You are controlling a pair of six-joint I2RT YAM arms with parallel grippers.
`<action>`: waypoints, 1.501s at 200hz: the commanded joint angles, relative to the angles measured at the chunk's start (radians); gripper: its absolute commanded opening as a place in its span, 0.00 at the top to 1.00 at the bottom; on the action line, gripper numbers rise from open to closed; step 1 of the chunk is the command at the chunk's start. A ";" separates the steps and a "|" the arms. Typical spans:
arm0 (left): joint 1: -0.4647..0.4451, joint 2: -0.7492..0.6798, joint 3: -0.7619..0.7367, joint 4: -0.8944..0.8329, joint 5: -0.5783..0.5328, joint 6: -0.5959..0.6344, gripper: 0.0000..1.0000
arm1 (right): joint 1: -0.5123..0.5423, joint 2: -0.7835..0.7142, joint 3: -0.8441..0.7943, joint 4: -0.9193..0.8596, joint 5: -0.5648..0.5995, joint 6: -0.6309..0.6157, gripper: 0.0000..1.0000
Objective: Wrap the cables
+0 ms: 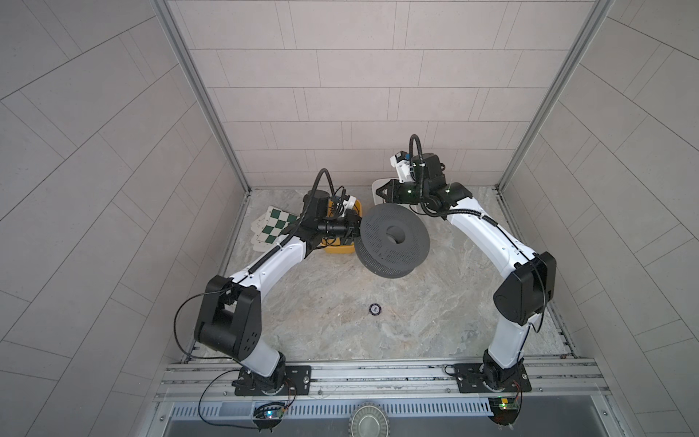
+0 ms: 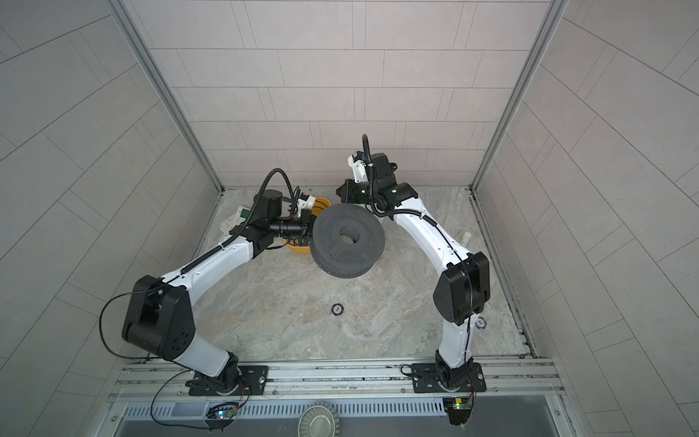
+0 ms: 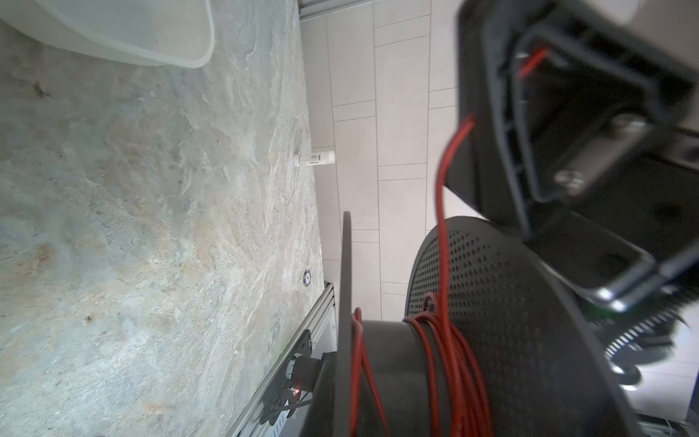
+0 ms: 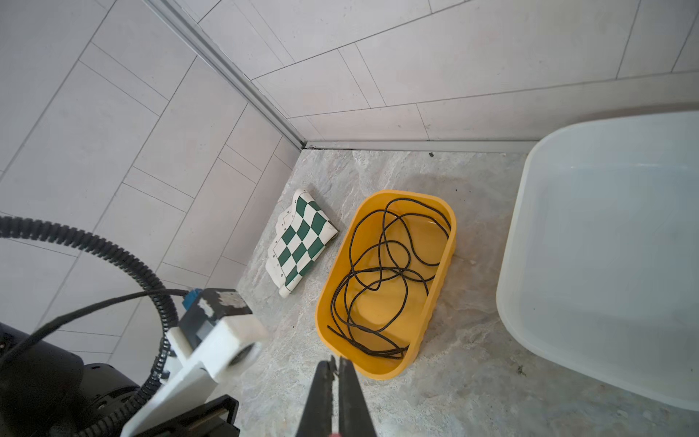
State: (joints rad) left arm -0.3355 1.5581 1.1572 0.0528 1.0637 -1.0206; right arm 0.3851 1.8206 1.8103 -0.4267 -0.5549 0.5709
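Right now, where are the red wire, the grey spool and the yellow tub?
red wire point(image 3: 463, 378): left wrist view, loops on the hub.
grey spool point(image 1: 378, 227): in a top view, perforated upper flange.
yellow tub point(image 4: 382, 369): right wrist view, outer end wall.

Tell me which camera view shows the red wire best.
The left wrist view: the red wire loops around the spool and one strand rises off it. In both top views the spool hides it; the right wrist view misses it.

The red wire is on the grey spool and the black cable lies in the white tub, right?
Wrong tub: the black cable lies in the yellow tub, as the right wrist view shows. The red wire is on the grey spool.
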 commanded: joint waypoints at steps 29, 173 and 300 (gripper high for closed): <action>0.039 -0.035 -0.009 0.274 0.080 -0.117 1.00 | -0.109 -0.134 -0.163 0.107 -0.219 0.175 1.00; 0.078 0.026 -0.013 0.652 0.092 -0.471 1.00 | -0.164 -0.270 -0.491 0.395 -0.215 0.437 1.00; 0.083 0.005 0.096 0.295 0.078 -0.296 1.00 | -0.170 -0.276 -0.496 0.478 -0.265 0.573 1.00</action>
State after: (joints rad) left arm -0.2592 1.6005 1.2041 0.2928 1.1336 -1.3190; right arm 0.2111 1.5703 1.3239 -0.0097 -0.7883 1.0870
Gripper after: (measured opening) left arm 0.070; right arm 0.048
